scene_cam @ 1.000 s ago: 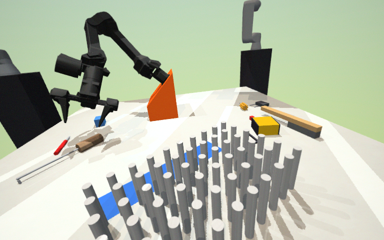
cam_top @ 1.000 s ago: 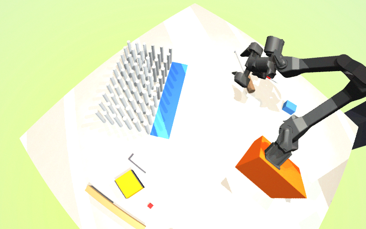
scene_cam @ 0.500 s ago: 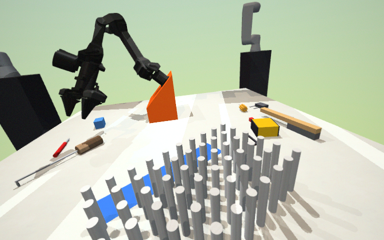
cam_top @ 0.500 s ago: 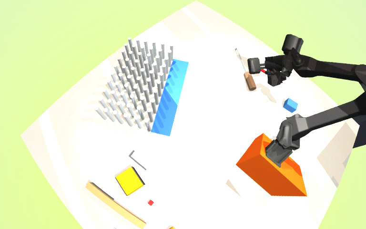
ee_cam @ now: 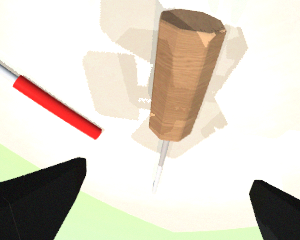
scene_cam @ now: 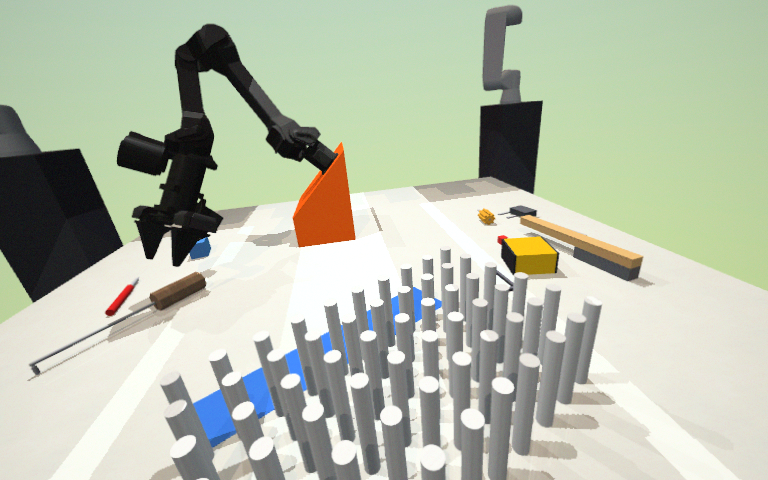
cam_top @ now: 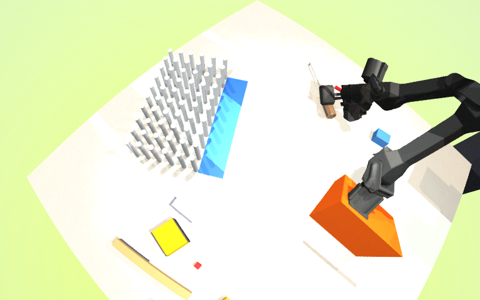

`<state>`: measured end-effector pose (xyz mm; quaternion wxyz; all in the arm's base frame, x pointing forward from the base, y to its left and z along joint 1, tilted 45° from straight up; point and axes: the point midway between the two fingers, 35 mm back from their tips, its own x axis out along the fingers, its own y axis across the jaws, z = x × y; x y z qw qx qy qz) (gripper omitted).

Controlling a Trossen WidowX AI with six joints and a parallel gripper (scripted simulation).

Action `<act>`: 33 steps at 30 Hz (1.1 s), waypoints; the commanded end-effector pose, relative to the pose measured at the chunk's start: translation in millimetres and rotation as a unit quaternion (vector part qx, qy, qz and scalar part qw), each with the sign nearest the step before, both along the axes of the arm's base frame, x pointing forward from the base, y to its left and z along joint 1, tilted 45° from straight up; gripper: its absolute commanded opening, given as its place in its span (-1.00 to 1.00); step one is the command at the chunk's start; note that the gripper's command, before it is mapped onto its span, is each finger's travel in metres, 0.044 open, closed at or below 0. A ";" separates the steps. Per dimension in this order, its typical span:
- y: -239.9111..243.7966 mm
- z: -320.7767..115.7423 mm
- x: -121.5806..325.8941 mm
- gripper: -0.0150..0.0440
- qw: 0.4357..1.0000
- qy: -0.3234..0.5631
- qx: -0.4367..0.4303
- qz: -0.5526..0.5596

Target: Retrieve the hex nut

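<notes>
My gripper is open and empty, above the wooden-handled hook tool. The handle appears ahead of the fingers in the wrist view, not between them. The tool's thin shaft ends in a small bent tip. The metal spacers stand in rows. The blue taped strip runs along their front; no nut is visible on it. The hex nut cannot be made out among the spacers.
A red-handled tool lies beside the hook tool. A blue block and the orange wedge-shaped stand are near the arm. An L-shaped rod, yellow block and long wooden bar lie beyond the field's side.
</notes>
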<state>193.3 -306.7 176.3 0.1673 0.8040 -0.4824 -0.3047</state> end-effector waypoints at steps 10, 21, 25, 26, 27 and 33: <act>-2.2 -6.9 -1.2 1.00 1.000 0.001 -0.001 0.004; -2.2 -6.9 -1.2 0.46 1.000 0.001 -0.001 0.004; -2.4 -7.0 -1.2 0.46 1.000 0.001 -0.001 0.004; -3.0 -7.6 -1.1 0.46 1.000 0.001 -0.001 0.004; -4.1 -8.4 -1.1 0.46 1.000 0.001 -0.001 0.004; -11.4 -14.8 -0.7 0.46 1.000 0.001 -0.001 0.004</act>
